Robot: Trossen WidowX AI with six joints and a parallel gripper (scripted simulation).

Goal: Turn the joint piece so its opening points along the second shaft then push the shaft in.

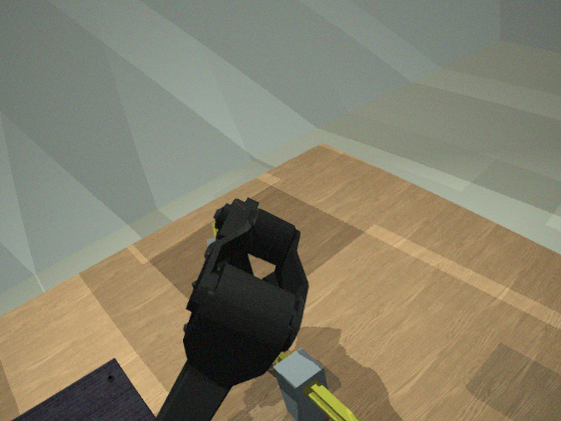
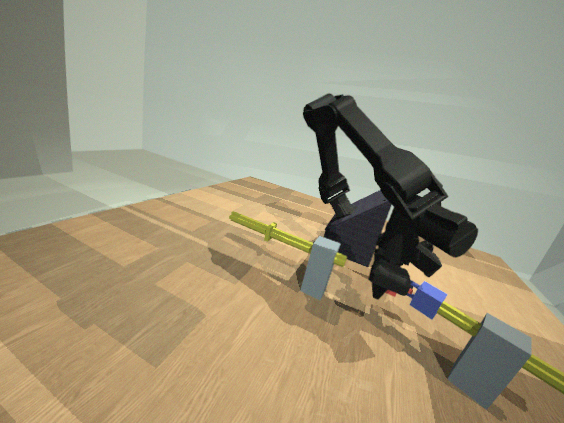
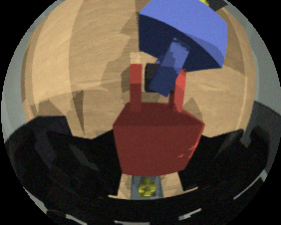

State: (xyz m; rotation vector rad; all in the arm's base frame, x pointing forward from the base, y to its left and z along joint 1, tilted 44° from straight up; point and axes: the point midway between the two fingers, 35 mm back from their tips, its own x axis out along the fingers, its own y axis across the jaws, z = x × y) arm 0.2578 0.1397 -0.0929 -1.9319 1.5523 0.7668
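My gripper (image 2: pixel 395 287) (image 3: pixel 146 123) is shut on the red joint piece (image 3: pixel 158 144) (image 2: pixel 391 293), one finger on each side. Red arms link the piece to the blue hinge part (image 3: pixel 186 27) (image 2: pixel 428 300), which ends the first yellow shaft (image 2: pixel 455 316) in the large grey block (image 2: pixel 492 361). The second yellow shaft (image 2: pixel 287 239) (image 1: pixel 332 402) passes through the narrower grey block (image 2: pixel 320 270) (image 1: pixel 298 369). Its end (image 3: pixel 147 187) shows just below the red piece in the wrist view, apart from it. The opening itself is hidden. In the top view the arm hides the joint.
The black arm (image 2: pixel 362 138) (image 1: pixel 239 315) reaches over the joint. A dark slab (image 2: pixel 357 231) (image 1: pixel 85 394) stands near the arm's base. A yellow cross-shaped collar (image 2: pixel 270 231) sits on the second shaft, beyond its block. All stand on the wooden table (image 2: pixel 125 291) (image 1: pixel 423 270).
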